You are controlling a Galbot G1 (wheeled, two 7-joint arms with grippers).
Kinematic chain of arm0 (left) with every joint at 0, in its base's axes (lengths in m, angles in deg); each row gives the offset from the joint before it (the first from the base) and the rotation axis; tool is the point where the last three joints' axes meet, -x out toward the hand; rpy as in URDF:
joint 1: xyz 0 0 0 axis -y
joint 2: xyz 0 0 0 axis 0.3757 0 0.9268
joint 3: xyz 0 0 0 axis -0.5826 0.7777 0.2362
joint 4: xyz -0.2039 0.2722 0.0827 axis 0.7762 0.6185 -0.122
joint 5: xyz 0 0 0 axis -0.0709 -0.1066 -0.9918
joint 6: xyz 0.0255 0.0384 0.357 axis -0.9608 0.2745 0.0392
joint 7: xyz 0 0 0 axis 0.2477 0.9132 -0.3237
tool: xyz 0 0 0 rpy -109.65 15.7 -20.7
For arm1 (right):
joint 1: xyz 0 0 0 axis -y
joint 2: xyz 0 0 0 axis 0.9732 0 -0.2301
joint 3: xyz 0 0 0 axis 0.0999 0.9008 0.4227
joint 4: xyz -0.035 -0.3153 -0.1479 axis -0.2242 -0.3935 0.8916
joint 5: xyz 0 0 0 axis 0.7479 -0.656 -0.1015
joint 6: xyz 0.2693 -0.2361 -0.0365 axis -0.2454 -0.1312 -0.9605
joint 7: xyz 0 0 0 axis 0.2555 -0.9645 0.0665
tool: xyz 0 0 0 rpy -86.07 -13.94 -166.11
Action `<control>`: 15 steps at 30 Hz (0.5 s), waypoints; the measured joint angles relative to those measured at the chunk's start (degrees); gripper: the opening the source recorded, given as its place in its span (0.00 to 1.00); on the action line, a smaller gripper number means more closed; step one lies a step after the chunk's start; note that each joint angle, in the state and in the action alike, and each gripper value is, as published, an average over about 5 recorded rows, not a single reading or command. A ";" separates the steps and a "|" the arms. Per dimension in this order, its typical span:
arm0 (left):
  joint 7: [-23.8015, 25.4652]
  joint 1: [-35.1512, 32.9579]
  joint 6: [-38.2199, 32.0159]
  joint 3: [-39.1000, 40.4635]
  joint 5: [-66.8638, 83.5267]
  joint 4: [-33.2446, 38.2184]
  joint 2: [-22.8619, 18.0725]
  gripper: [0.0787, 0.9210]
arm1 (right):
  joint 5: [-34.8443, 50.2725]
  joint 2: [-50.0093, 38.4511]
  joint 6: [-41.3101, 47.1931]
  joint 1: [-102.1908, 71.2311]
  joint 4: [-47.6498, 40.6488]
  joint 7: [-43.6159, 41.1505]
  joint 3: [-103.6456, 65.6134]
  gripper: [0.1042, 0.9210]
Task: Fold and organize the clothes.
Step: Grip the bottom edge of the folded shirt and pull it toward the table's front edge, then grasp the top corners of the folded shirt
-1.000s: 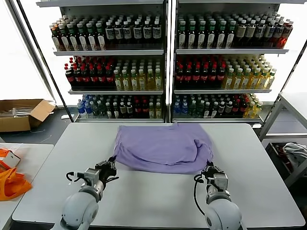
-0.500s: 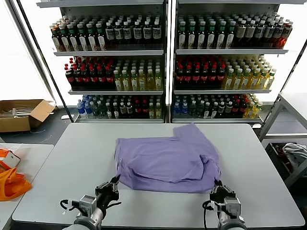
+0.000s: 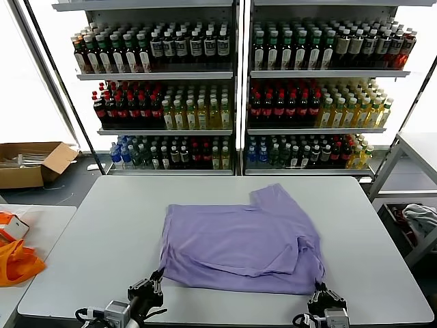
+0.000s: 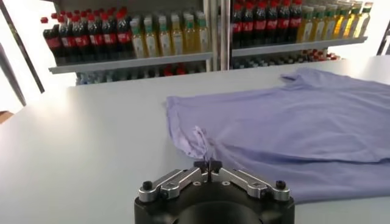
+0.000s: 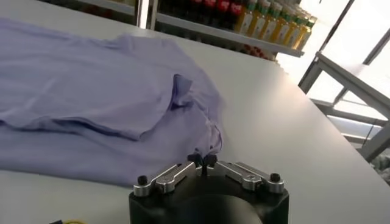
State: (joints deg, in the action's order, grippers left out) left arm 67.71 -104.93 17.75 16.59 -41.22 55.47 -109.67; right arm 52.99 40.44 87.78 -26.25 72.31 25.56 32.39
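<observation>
In the head view, the lavender T-shirt (image 3: 239,239) was seen spread across the middle of the white table (image 3: 89,239), reaching toward its near edge, with one sleeve pointing to the far edge; its printed graphic was hidden. The thin, soft fabric lay in shallow wrinkles, with a folded flap toward the right side. Both arms were cut off by the lower frame edge: only the left gripper (image 3: 151,287) at the shirt's near-left corner and the right gripper (image 3: 322,295) at its near-right corner were shown. Behind the table, shelves of bottles (image 3: 232,89) were seen, and an orange bag (image 3: 15,260) on a side table to the left. In the left wrist view, the left gripper (image 4: 208,165) was seen with its dark fingertips pressed together on a puckered pinch of the shirt's hem. In the right wrist view, the right gripper (image 5: 202,159) was shown with its tips nearly meeting at the shirt's bunched corner; whether cloth was gripped could not be made out.
</observation>
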 measured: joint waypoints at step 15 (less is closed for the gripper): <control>0.26 0.57 -0.40 0.46 -2.33 2.97 -3.63 0.54 | -2.30 3.32 -1.77 4.20 -1.95 -1.29 -1.98 0.67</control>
State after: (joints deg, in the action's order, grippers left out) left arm 67.97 -104.36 17.34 17.05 -43.55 58.43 -113.30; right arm 50.69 43.76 86.01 -22.05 70.36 24.26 30.41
